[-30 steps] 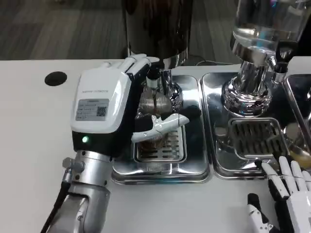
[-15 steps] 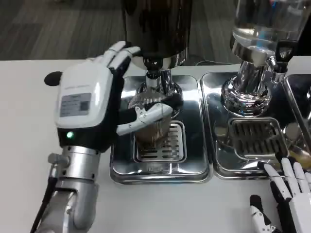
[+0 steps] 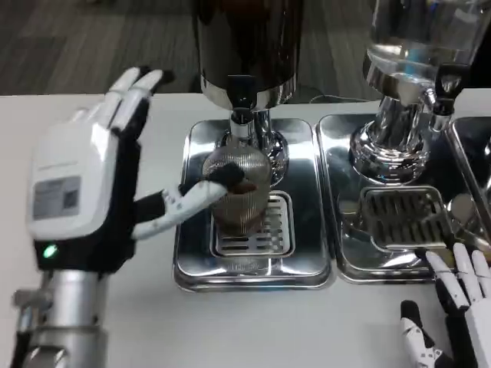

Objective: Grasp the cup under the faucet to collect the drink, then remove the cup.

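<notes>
The black tip of one of the left hand's fingers (image 3: 222, 176) is seen against the left side of the clear ribbed glass cup (image 3: 239, 192), while the other fingers are spread upward, well apart from it; nothing is gripped by the left hand (image 3: 84, 192). The cup is stood upright on the slotted grille of the polished steel drip tray (image 3: 192, 264), directly below the black-tipped faucet (image 3: 240, 96) of the dark cylindrical drink dispenser (image 3: 249, 42). Whether liquid is held in the cup cannot be told. To the right of the cup, a second steel drip tray (image 3: 337, 253) is set under a clear-tanked dispenser (image 3: 418, 38). Further right of the cup and nearer the camera, the right hand (image 3: 456, 314) is held over the white bench (image 3: 307, 330), its fingers apart and holding nothing.
</notes>
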Action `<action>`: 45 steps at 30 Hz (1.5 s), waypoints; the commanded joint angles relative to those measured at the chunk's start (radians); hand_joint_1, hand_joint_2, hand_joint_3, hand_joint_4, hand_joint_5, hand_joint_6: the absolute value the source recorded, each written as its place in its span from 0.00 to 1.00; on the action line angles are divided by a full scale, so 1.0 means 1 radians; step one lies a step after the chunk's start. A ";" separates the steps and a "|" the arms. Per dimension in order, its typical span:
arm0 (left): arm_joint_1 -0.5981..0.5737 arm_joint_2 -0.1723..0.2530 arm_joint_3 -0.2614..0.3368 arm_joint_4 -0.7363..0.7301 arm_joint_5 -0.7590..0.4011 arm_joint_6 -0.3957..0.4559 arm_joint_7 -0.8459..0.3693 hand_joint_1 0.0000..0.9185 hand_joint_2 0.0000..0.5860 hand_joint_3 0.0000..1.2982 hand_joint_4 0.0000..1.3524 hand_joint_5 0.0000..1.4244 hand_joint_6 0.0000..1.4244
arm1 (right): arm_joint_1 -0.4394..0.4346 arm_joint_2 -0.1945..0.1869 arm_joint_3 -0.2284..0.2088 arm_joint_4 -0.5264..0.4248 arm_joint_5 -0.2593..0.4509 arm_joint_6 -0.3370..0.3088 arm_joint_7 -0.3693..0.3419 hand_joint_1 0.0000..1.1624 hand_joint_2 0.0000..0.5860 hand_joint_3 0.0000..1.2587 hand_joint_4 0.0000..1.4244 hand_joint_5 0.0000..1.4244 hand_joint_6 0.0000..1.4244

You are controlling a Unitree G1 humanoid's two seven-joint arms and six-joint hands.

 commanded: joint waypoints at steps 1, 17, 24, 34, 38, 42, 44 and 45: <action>0.121 0.032 0.056 -0.035 -0.020 -0.053 0.036 0.00 0.07 0.18 0.06 0.23 0.24 | -0.018 -0.014 -0.008 -0.024 0.000 -0.010 0.022 0.03 0.71 0.12 0.00 0.00 0.05; 0.313 0.057 -0.053 0.198 0.146 -0.108 0.184 0.00 0.10 0.09 0.00 0.11 0.10 | -0.091 -0.027 -0.023 -0.147 -0.018 0.049 0.209 0.06 0.59 0.02 0.00 0.00 0.02; 0.276 0.061 -0.117 0.337 0.161 -0.082 0.224 0.00 0.10 0.09 0.00 0.10 0.08 | -0.116 0.000 -0.025 -0.222 0.029 0.061 0.321 0.15 0.51 0.00 0.00 0.00 0.03; 0.282 0.072 -0.141 0.354 0.135 -0.053 0.251 0.00 0.11 0.12 0.00 0.10 0.08 | -0.268 0.097 -0.022 -0.237 0.229 0.107 0.598 0.29 0.42 0.00 0.00 0.00 0.00; 0.295 0.079 -0.133 0.340 0.128 -0.047 0.255 0.00 0.11 0.13 0.00 0.10 0.08 | -0.345 0.140 -0.013 -0.214 0.307 0.135 0.683 0.32 0.35 0.00 0.00 0.00 0.00; 0.303 0.085 -0.125 0.338 0.120 -0.047 0.257 0.00 0.11 0.13 0.00 0.10 0.08 | -0.412 0.169 -0.007 -0.162 0.350 0.154 0.732 0.37 0.32 0.00 0.00 0.00 0.00; 0.312 0.088 -0.119 0.333 0.115 -0.048 0.261 0.00 0.12 0.14 0.00 0.10 0.08 | -0.459 0.180 -0.007 -0.105 0.375 0.157 0.756 0.39 0.31 0.00 0.00 0.00 0.00; 0.317 0.090 -0.116 0.330 0.112 -0.047 0.262 0.00 0.12 0.14 0.00 0.10 0.08 | -0.483 0.184 -0.006 -0.075 0.385 0.157 0.763 0.40 0.30 0.00 0.00 0.00 0.00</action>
